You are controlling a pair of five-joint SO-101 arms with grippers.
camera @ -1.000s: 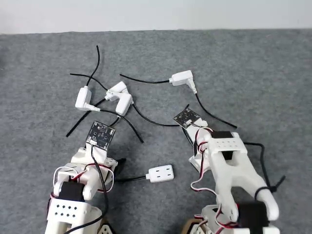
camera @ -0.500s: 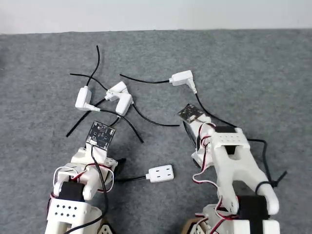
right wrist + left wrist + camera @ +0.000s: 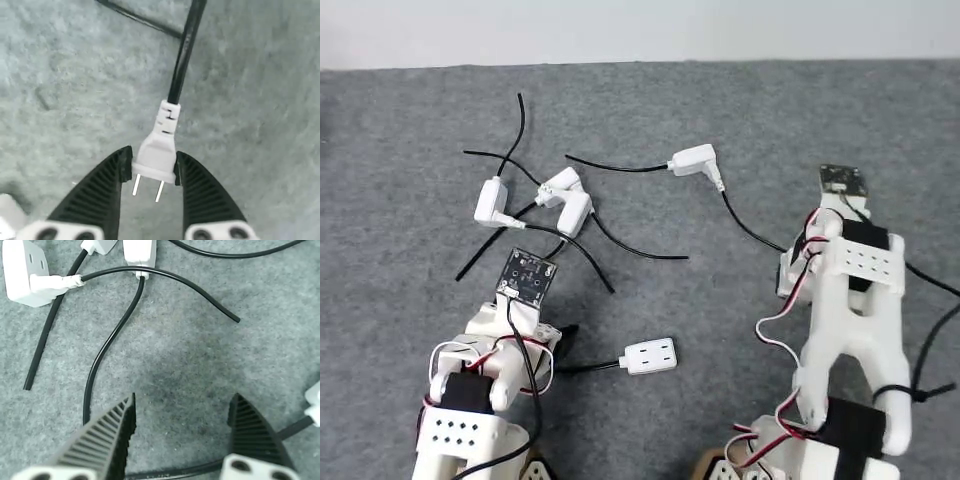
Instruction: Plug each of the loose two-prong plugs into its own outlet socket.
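Observation:
My right gripper (image 3: 152, 156) is shut on a white two-prong plug (image 3: 157, 159), prongs toward the camera, with its black cord (image 3: 184, 55) running away over the grey carpet. In the high view the right arm (image 3: 847, 265) stands at the right, and a black cord (image 3: 752, 232) runs under it from a white connector (image 3: 693, 159). My left gripper (image 3: 182, 405) hangs open over black cords on the carpet. Beyond it lie a white outlet socket (image 3: 21, 271) with a plug (image 3: 52, 283) resting against it, and another white plug (image 3: 139, 252). A white outlet (image 3: 650, 355) lies between the arms.
Several loose black cords (image 3: 560, 240) cross the carpet around the cluster of white plugs (image 3: 566, 197) at the middle left. The left arm (image 3: 495, 350) stands at the lower left. A pale wall (image 3: 640, 30) borders the carpet at the back.
The right arm has swung from the middle of the carpet out to the right and farther back. The left arm has kept still.

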